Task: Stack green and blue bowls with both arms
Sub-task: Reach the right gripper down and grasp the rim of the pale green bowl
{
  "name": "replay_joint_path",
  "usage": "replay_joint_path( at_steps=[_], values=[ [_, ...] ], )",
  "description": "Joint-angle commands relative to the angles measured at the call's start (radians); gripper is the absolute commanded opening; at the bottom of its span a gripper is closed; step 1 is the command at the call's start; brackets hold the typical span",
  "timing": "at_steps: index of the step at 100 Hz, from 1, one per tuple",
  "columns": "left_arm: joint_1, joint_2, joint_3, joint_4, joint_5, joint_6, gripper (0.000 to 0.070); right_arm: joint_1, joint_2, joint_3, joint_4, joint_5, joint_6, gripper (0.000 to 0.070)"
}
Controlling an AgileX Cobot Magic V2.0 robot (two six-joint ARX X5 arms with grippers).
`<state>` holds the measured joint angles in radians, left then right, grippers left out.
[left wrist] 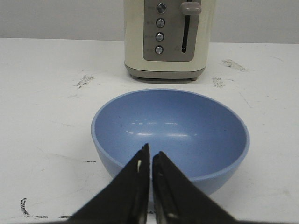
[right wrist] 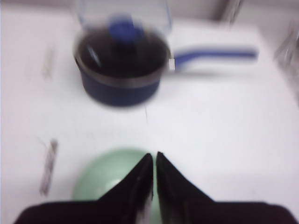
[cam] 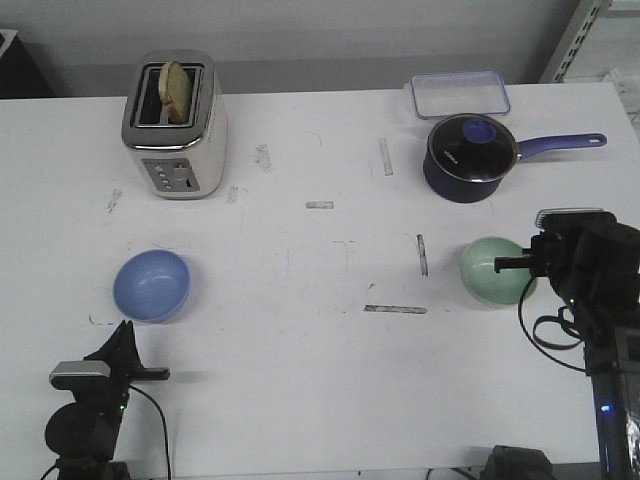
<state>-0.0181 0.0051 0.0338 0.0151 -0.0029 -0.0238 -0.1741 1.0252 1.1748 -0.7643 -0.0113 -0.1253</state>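
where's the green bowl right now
In the front view the green bowl sits on the table's right side, nearer the robot than the navy saucepan, with the right hand over its edge; the blue bowl is far across on the left.

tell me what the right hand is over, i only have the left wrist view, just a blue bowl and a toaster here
Observer: The right hand is shut, its tips over the green bowl.
Operator: anything close behind that bowl
Observer: A dark saucepan with a blue handle stands further back, apart from the bowl.
Operator: and where is my blue bowl relative to the green one
Observer: The blue bowl sits on the far left of the table, the green one on the right, wide apart.
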Motion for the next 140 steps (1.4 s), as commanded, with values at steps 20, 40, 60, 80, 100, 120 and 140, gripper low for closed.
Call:
replay_joint_path(
  at_steps=[20, 40, 60, 80, 100, 120, 140],
  values=[
    [0.000, -0.001, -0.021, 0.013, -0.001, 0.008, 0.0001, -0.146, 0.161, 0.018, -0.007, -0.074, -0.056, 0.0444],
    [0.000, -0.001, -0.021, 0.013, -0.001, 0.008, 0.0001, -0.209, 0.307, 0.018, 0.002, -0.134, -0.057, 0.0473],
    [0.000, -0.001, -0.021, 0.013, -0.001, 0.008, 0.0001, -0.219, 0.453, 0.018, -0.015, -0.169, -0.063, 0.0472],
    [0.000, -0.001, -0.021, 0.013, -0.001, 0.008, 0.0001, -0.219, 0.534, 0.018, -0.021, -0.169, -0.064, 0.0417],
    [0.000, -0.001, -0.021, 0.013, -0.001, 0.008, 0.0001, -0.219, 0.550, 0.016, -0.019, -0.168, -0.089, 0.0057],
    [0.000, -0.001, -0.021, 0.013, -0.001, 0.008, 0.0001, -0.219, 0.550, 0.016, -0.012, -0.127, -0.087, 0.0004],
    [0.000, -0.001, -0.021, 0.014, -0.001, 0.008, 0.0001, -0.215, 0.525, 0.023, 0.001, -0.145, -0.073, 0.0004]
  ],
)
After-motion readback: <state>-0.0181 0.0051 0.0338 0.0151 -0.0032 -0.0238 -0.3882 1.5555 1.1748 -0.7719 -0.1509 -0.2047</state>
